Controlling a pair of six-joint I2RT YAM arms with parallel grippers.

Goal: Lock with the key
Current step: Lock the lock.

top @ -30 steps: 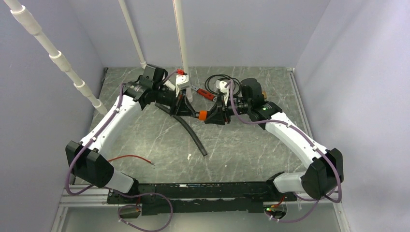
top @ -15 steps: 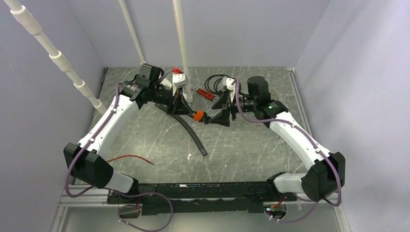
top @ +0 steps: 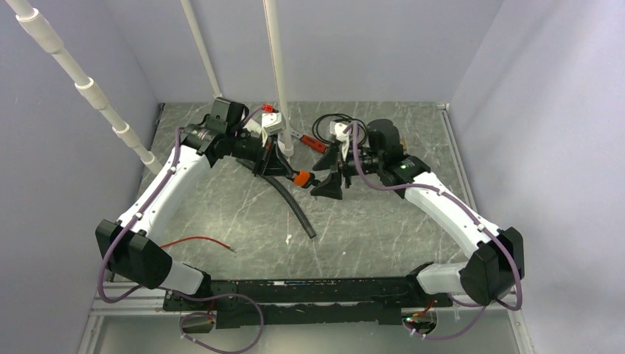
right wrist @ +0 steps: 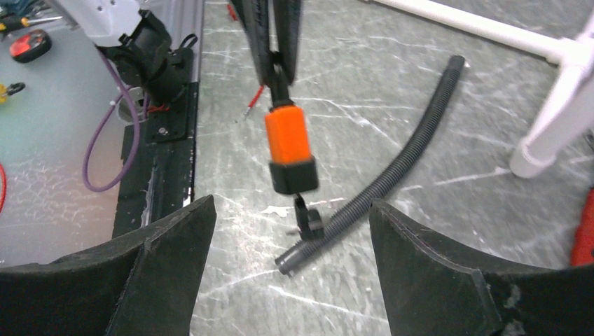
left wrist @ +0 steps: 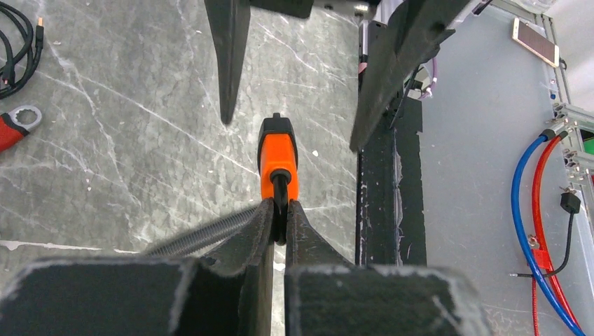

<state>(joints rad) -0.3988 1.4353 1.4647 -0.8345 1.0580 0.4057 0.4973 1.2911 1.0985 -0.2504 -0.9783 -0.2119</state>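
Note:
An orange padlock (top: 301,178) with a black base hangs in the air between the two arms. My left gripper (left wrist: 279,210) is shut on its black shackle, and the orange body (left wrist: 277,155) points away from it. A small black key (right wrist: 307,218) sticks out of the lock's base (right wrist: 293,176). My right gripper (right wrist: 291,204) is open, its two fingers standing wide on either side of the key without touching it. From the left wrist view, the right arm's fingertips (left wrist: 228,84) flank the padlock's far end.
A black corrugated hose (top: 293,206) lies on the marbled table below the padlock. A white pipe stand (top: 276,74) rises behind the grippers. A red-handled tool (top: 313,144) and a coiled black cable (top: 332,122) lie at the back. A red wire (top: 199,240) lies at front left.
My right gripper has opened wide and let go of the key end of the padlock. The left gripper keeps its grip on the shackle and has shifted slightly.

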